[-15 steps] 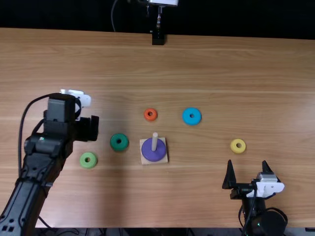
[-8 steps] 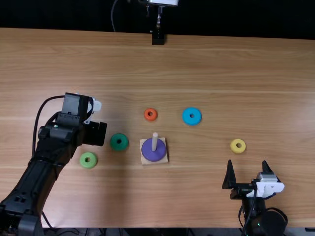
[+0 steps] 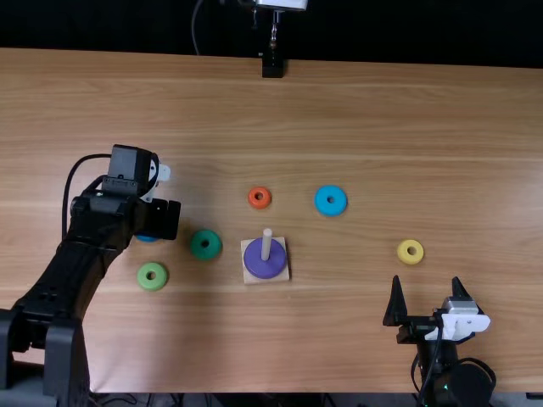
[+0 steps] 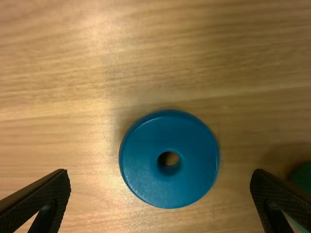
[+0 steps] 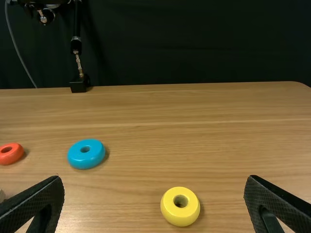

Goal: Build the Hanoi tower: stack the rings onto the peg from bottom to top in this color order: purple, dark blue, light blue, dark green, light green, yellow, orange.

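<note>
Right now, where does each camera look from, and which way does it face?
Top view: above the near edge of the light brown wooden table, facing steeply down and forward; left arm and right arm show.
Left wrist view: on the left arm's wrist, facing down at a round, dark blue ring; two black fingers show.
Right wrist view: on the right arm's wrist, looking low across the table; its black fingers show.
Top and right wrist views share the round yellow ring.

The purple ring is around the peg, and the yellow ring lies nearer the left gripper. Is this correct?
No: the yellow ring lies nearer the right gripper, as the top view shows; the purple ring is indeed around the peg.
</note>
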Robot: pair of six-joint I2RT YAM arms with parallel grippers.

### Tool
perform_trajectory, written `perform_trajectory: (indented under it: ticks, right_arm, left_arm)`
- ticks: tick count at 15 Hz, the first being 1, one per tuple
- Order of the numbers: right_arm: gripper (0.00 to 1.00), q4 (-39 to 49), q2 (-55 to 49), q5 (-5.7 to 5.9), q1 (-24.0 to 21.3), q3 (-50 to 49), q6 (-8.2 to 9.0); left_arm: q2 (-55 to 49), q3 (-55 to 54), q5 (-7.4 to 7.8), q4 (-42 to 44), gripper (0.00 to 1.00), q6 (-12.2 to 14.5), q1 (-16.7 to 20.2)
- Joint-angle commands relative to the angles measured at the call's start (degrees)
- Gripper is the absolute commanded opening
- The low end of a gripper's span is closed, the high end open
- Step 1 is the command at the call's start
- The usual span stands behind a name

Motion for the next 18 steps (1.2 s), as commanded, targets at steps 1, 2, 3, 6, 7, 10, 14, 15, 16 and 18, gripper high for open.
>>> perform_trajectory:
  ticks: [1,2,3,6,7,10,14,15,16,18]
  right_arm:
    - [1.00,-0.83,-0.73,0.53,-0.41,-0.84,-0.29]
    - [1.00,-0.83,-0.73,0.42,-0.41,-0.84,-0.29]
    - [1.00,-0.83,-0.73,0.42,-0.41,-0.84,-0.29]
    - [1.00,-0.94,-0.73,0.42,-0.41,-0.84,-0.29]
    - [1.00,-0.83,-0.73,0.42,-0.41,-0.84,-0.29]
    - [1.00,-0.83,-0.73,0.42,-0.41,-0.84,-0.29]
    - [1.00,-0.83,-0.73,0.42,-0.41,-0.84,-0.29]
    - [1.00,-0.83,-0.73,0.42,-0.41,-0.84,-0.29]
    - [1.00,-0.83,-0.73,0.42,-0.41,-0.84,-0.29]
    - [1.00,-0.83,-0.73,0.42,-0.41,-0.84,-0.29]
  left_arm:
    - [2.15,2.06,0.40,-0.14,1.00,-0.13,0.63]
    - [2.85,2.14,0.30,-0.24,1.00,-0.13,0.63]
    - [3.55,2.14,0.30,-0.14,1.00,-0.13,0.63]
    - [5.31,3.29,0.40,-0.03,1.00,-0.03,0.63]
    - [5.75,3.81,0.30,-0.14,1.00,-0.03,0.63]
    - [6.28,4.17,0.40,0.08,1.00,0.08,0.72]
    - [7.25,4.17,0.40,0.18,1.00,0.29,0.81]
    - [8.21,4.17,0.40,0.08,1.00,0.29,0.72]
    - [8.48,4.17,0.40,0.08,1.00,0.29,0.72]
    - [8.74,4.17,0.40,0.08,1.00,0.18,0.72]
